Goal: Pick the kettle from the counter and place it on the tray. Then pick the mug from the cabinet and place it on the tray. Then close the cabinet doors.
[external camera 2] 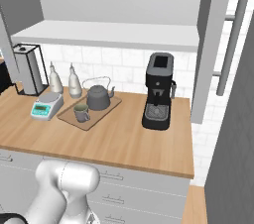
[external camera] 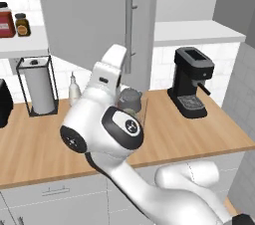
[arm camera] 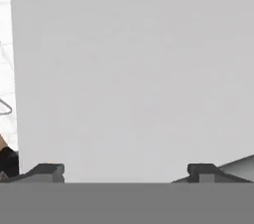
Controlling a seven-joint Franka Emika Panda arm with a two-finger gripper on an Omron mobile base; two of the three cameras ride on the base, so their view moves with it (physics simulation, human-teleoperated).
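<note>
Tool (arm camera: 126, 171) is standing wide open, gripping nothing, facing a flat grey cabinet door (arm camera: 134, 69) close ahead. Kettle (external camera 2: 98, 97) and mug (external camera 2: 81, 113) are sitting on the tray (external camera 2: 106, 109), left of the coffee machine (external camera 2: 158, 91) on the bench (external camera 2: 124, 139).

Kettle and mug on the tray, cabinet doors open

The dark grey kettle (external camera 2: 98, 98) stood upright on the flat wooden tray (external camera 2: 110, 107), with its thin wire handle arched over it and its short spout pointing to the right. The small grey-green mug (external camera 2: 81, 113) stood upright on the tray too, just in front of the kettle and a little to the left, with its loop handle on the right. The tray lay on the light brown counter (external camera 2: 124, 139), at a slant. Above, the cabinet's white shelf (external camera 2: 114, 34) showed. One light grey cabinet door (external camera: 94, 20) stood swung out, with its long grey bar handle (external camera: 129, 27) upright. The other door (external camera 2: 213, 44) stood open at the right.
</note>
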